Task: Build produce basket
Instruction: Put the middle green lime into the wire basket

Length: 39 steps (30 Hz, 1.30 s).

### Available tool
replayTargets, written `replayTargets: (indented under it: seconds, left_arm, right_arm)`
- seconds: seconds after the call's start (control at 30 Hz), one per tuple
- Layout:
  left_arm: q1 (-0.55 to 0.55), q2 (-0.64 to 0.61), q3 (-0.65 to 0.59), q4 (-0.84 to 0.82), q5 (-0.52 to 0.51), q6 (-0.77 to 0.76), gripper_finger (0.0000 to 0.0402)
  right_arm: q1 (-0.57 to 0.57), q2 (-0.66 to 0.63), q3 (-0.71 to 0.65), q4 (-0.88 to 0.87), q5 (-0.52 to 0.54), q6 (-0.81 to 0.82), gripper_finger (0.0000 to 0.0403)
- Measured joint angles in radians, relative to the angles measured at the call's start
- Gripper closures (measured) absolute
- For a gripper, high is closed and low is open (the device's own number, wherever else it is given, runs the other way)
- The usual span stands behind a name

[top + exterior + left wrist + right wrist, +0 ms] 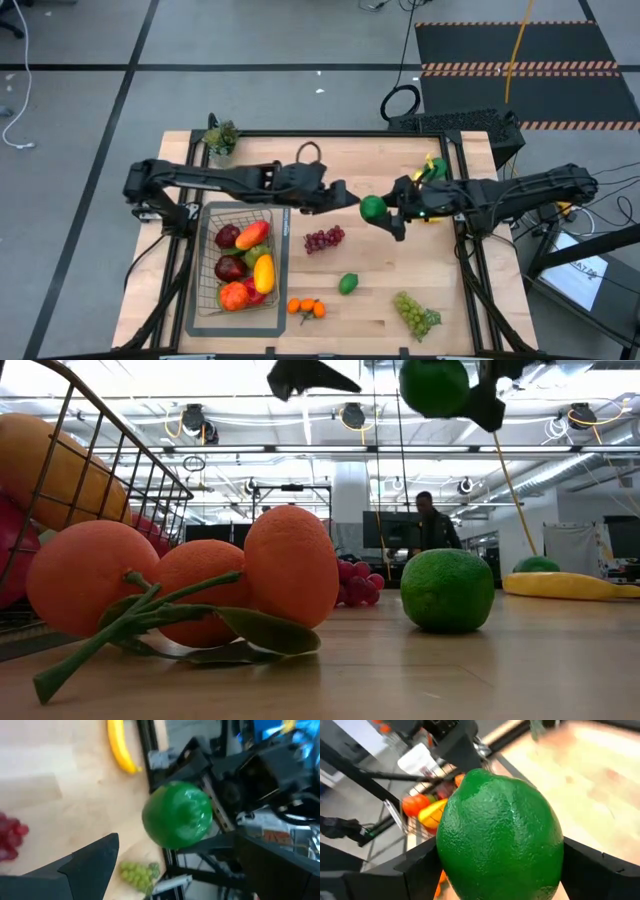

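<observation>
The basket (205,300) sits on the left part of the table (480,300), with fruit (245,265) in it. Just right of it lie the oranges (306,308), then a lime (348,284), then grapes (417,312) farther right. Up in the air over the middle, the right gripper (384,213) holds another lime (373,208), and the left gripper (345,193) is just beside it.

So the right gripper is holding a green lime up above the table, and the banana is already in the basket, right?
Not quite. The right gripper does hold a lime above the table, but the banana is not in the basket. The high view shows it lying on the table near the far right corner, partly under the right arm.
</observation>
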State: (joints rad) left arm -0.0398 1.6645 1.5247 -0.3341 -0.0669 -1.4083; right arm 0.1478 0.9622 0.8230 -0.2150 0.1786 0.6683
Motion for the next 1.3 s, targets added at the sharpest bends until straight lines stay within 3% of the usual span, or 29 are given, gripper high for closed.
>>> replayTargets:
  seconds: [0.23, 0.4, 0.83, 1.3]
  left_arm:
    - [0.023, 0.106, 0.0, -0.008, 0.117, -0.02, 0.0009]
    - [0.026, 0.166, 0.0, -0.001, 0.121, -0.027, 0.0009]
    - [0.026, 0.295, 0.0, 0.203, 0.165, -0.064, 0.0009]
    - [0.025, 0.312, 0.0, 0.234, 0.172, -0.053, 0.0009]
  right_arm:
    - [0.0, 0.051, 0.0, -0.099, -0.053, 0.007, 0.0078]
    - [0.0, 0.096, 0.0, -0.156, -0.092, 0.006, 0.0078]
    - [0.0, 0.166, 0.0, -0.159, -0.132, -0.033, 0.0078]
    - [0.0, 0.165, -0.001, -0.151, -0.127, -0.1, 0.0078]
